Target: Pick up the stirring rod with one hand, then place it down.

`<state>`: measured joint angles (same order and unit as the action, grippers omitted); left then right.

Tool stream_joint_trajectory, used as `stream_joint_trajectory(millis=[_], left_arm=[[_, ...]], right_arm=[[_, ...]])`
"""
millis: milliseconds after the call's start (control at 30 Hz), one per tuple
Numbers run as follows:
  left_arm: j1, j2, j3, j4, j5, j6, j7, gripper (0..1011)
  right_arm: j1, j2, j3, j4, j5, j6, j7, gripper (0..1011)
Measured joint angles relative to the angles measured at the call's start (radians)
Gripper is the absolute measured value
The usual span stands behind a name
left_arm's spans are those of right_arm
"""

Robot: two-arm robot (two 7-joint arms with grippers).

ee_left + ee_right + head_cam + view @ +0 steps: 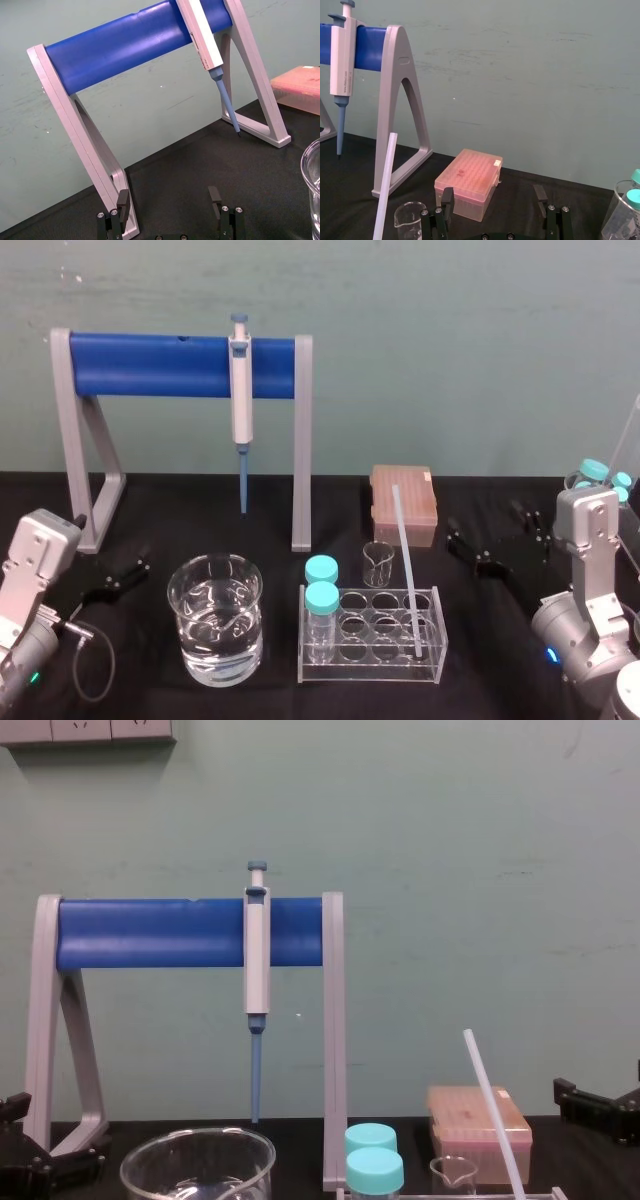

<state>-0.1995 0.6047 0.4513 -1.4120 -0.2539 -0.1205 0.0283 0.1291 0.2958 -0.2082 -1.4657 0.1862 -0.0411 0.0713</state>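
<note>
The stirring rod [406,570] is a thin translucent white stick. It stands slanted in the clear tube rack [372,672], its lower end in a right-hand hole and its top leaning back toward the pink box. It also rises in the right wrist view as the stirring rod [386,185] and in the chest view as the stirring rod [492,1115]. My right gripper [500,538] hovers to the right of the rack, apart from the rod, open and empty [493,200]. My left gripper [112,575] rests open at the far left by the stand's foot [169,200].
A grey-and-blue pipette [241,390] hangs on the blue-barred stand [150,378]. A water-filled beaker [215,618] sits left of the rack, which holds two teal-capped tubes [321,585]. A small beaker [378,562] and a pink tip box [404,500] lie behind the rack. More capped tubes [595,472] stand far right.
</note>
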Motion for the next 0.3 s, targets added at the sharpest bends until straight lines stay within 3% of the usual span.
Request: stream_joint_trajectory(millis=[300], left_arm=[[0.000,0.000,0.000,0.000,0.000,0.000,0.000,1005]], right_arm=[[0.000,0.001,-0.001,-0.002,0.001,0.000,0.001,1000]])
